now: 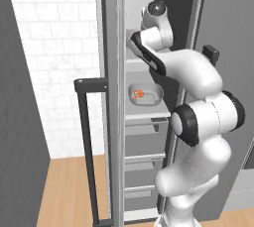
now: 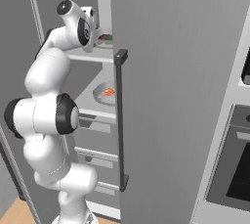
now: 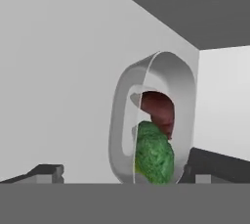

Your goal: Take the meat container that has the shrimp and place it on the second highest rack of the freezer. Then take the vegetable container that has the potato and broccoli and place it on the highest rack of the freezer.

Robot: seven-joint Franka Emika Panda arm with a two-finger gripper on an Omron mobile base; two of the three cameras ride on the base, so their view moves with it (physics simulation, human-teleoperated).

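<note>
The vegetable container (image 3: 154, 120) sits between the spread claw (image 3: 122, 176) tips, near the freezer (image 3: 58, 71) wall.

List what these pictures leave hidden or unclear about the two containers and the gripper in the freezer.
- Vegetable container: left base view, hidden behind the arm's wrist; right base view, a sliver at the highest rack, the rest behind the hand and door.
- Gripper: hand view, fingertips in view just above the grey band at the bottom; whether either touches the container is unclear.
- Shrimp and its container: small in both base views; the door edge crops the container in the right one.
</note>
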